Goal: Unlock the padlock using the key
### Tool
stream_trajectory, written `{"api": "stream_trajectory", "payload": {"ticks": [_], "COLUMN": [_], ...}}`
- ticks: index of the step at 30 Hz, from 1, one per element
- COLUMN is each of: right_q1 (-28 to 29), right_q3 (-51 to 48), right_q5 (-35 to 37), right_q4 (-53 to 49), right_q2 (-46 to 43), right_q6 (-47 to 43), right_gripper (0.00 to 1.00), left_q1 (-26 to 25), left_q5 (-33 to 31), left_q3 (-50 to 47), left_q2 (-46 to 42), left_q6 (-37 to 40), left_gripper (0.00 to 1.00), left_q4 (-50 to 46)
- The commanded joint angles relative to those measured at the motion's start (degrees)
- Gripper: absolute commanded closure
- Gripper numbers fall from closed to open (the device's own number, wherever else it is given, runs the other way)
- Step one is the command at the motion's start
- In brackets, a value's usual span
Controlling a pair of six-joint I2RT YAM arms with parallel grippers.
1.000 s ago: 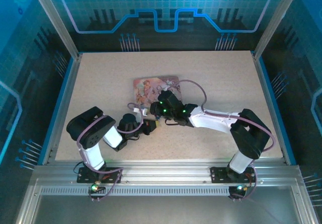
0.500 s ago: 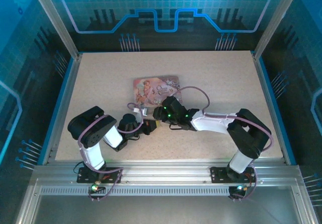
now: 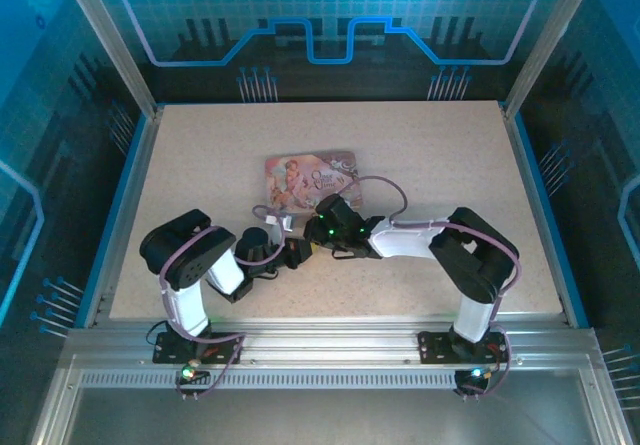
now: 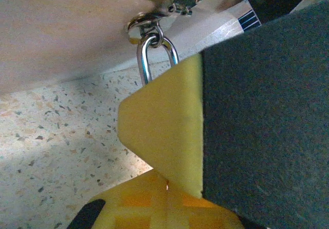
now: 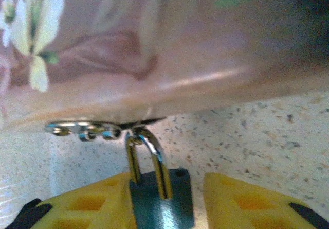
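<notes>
The padlock (image 5: 159, 208) has a dark bluish body, and its silvery shackle (image 5: 146, 152) is hooked through a ring at the pink tin's (image 3: 312, 175) near edge. My right gripper (image 3: 318, 227) is open around the body. Its left finger touches the body and the right finger (image 5: 247, 198) stands a gap away. In the left wrist view the shackle (image 4: 146, 59) runs down behind a yellow finger (image 4: 164, 126). My left gripper (image 3: 297, 253) is shut just left of the right one. The key is hidden.
The tin's metal latch (image 5: 82, 130) lies beside the ring. A dark grey textured surface (image 4: 267, 110) blocks the right half of the left wrist view. The speckled table (image 3: 450, 155) has open room to the right and at the back.
My right gripper has come off the tin's top and moved down to the tin's near edge, closer to the left gripper. The left arm has hardly moved.
</notes>
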Motion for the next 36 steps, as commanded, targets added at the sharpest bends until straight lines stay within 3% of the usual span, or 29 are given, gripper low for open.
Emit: {"api": "stream_trajectory", "payload": {"ticks": [1,4,7,9,15,22,26,29,36], "right_q1": [-0.2,0.2,0.2,0.3,0.5,0.7,1.7,3.3,6.6], "right_q3": [1.7,2.7,2.7,2.8,4.1,11.5,16.7,18.9,19.2], "right_q5": [-1.9,0.6,2.5,4.1,9.1,12.9,16.8,22.1,31.7], "right_q4": [-0.2,-3.9,-6.3,-8.6,-16.6,-29.3,-36.0,-39.0,-39.1], "right_q2": [1.7,1.0,-0.3,-1.4,-5.2,-5.3,-2.0,0.5,5.6], "right_q6": [-0.6,-2.3,-4.2,-6.0,-15.6,-35.5,-45.3,-49.9,-59.3], "right_gripper": [0.74,0.89,0.96,1.0,1.0,1.0,1.0,1.0,1.0], "left_q1": [-0.6,-0.6,-0.6,-0.6,-0.6,-0.2,3.2,5.9,7.1], "left_q5": [2.2,2.1,1.6,1.1,-2.6,-10.9,-12.6,-11.5,-11.4], "left_q3": [-1.1,-1.2,-1.4,-1.5,-0.9,3.9,9.2,10.3,10.0], "left_q2": [0.0,-1.8,-4.6,-7.4,-20.3,-38.3,-40.5,-38.0,-29.4], "left_q6": [0.4,1.5,3.1,4.8,10.3,17.7,19.8,19.1,15.5], "left_gripper": [1.0,1.0,0.78,0.71,0.56,0.46,0.45,0.45,0.48], "left_q4": [3.5,0.9,-3.5,-7.4,-25.8,-54.0,-64.9,-64.9,-57.3]}}
